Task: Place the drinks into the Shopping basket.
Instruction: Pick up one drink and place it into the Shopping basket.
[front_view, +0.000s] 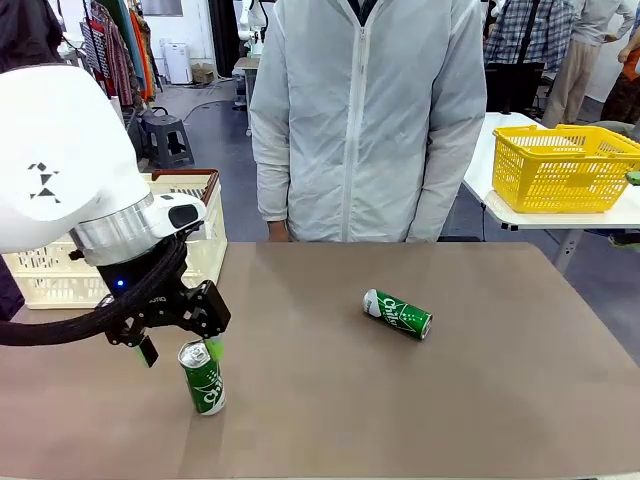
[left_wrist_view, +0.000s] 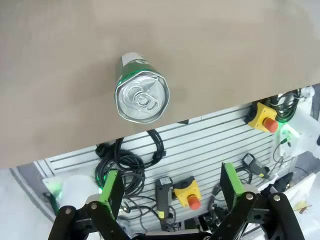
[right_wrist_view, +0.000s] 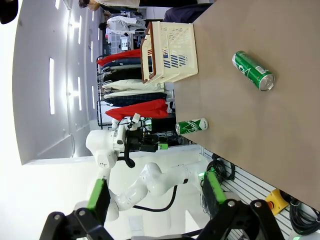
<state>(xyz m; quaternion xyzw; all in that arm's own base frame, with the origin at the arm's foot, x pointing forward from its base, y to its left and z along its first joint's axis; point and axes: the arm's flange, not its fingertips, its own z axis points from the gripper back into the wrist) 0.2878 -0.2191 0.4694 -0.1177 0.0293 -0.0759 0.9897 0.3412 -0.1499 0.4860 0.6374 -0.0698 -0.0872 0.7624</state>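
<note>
While the left end effector hangs just over the upright green can near the front left of the counter, its fingers are held apart and nothing is clamped between them. In the left wrist view the can's silver top is seen ahead of the green pads, a little toward one side, so the can is not yet enclosed.

A second green can is laid on its side near the counter's middle, well apart from the first. The Shopping basket, cream with a dark brown rim, is set at the far left, behind the left arm. The right end effector is held well off from both cans, its fingers likewise apart and empty. A person in a white jacket is seen standing at the far side.

The step in hand is judged to be the approach to the upright can. Next, the fingers would need to be centred on the can, lowered round its body and closed. Only then could it be lifted and carried to the basket.
</note>
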